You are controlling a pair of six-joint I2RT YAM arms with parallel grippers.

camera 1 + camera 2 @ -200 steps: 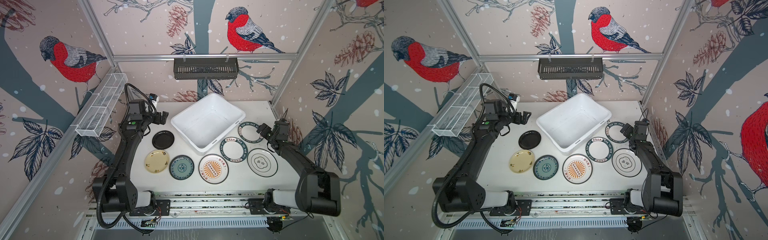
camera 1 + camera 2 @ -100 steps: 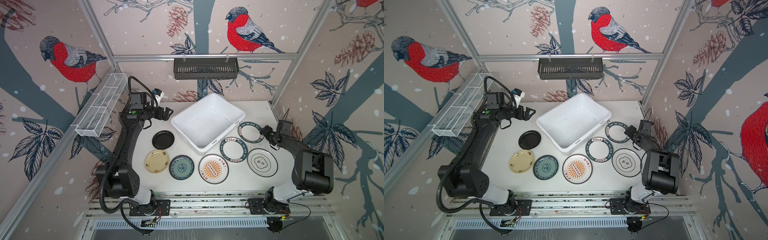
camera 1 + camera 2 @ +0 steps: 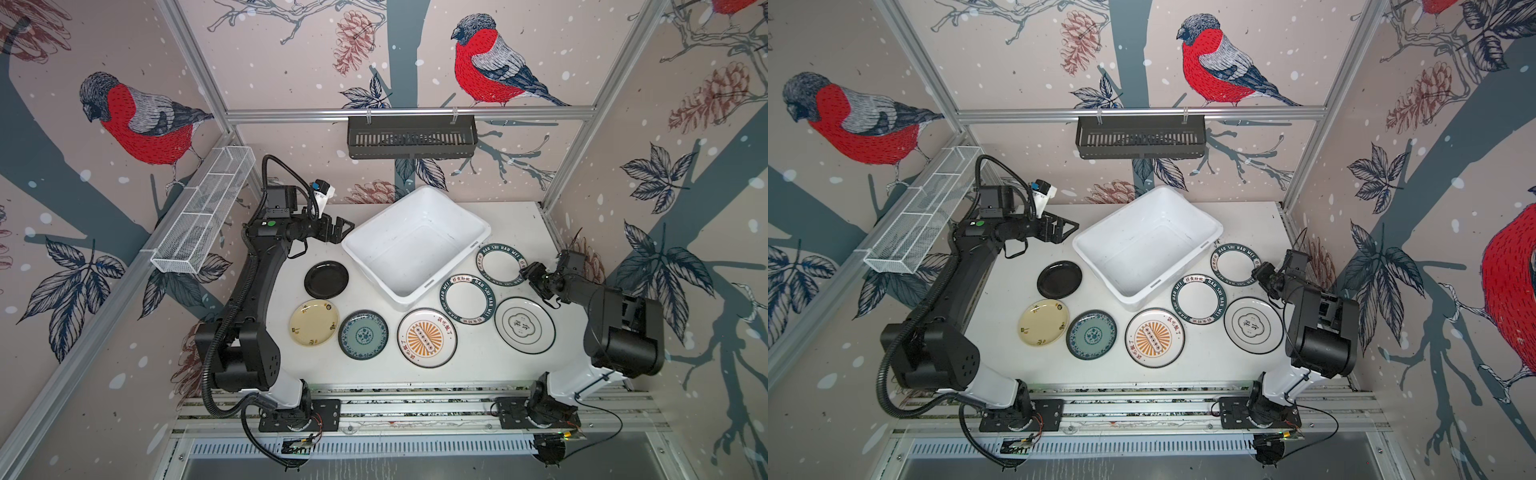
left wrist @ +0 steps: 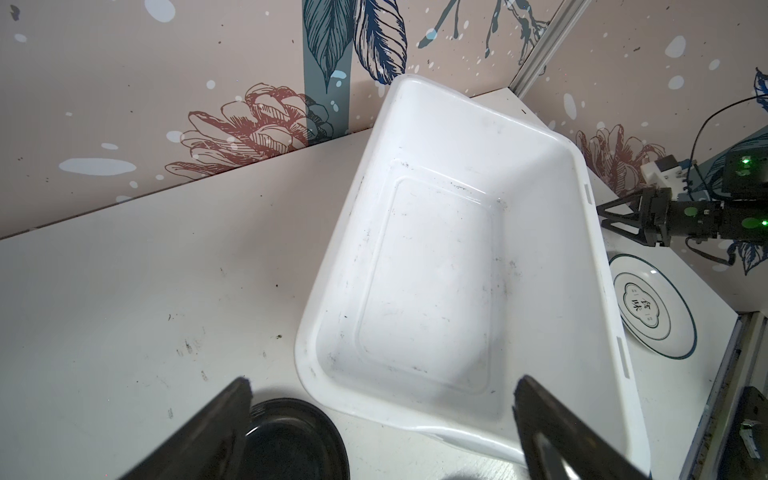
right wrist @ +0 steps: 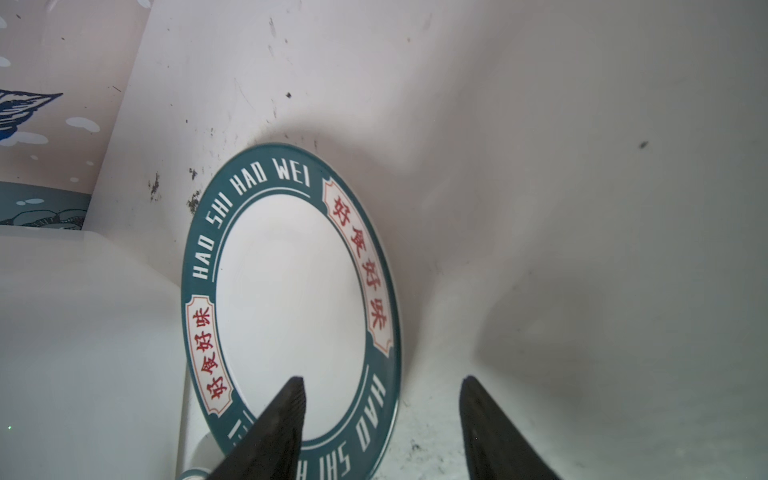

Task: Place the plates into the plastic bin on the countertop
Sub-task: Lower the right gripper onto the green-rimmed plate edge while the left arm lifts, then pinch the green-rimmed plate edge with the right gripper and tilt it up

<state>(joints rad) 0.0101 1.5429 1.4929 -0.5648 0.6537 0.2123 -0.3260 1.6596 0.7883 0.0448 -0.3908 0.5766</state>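
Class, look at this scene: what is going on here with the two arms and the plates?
The round plates are meant for the large white rectangular plastic bin, which holds none yet. The right gripper is down at the farther round white plate with a green lettered rim, jaws apart astride its edge. The left gripper hangs open by the bin's corner. All seven plates lie on the flat white countertop.

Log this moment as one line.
bin: empty | plates: seven on countertop | left gripper: open, near bin | right gripper: open, fingers straddle far lettered plate rim
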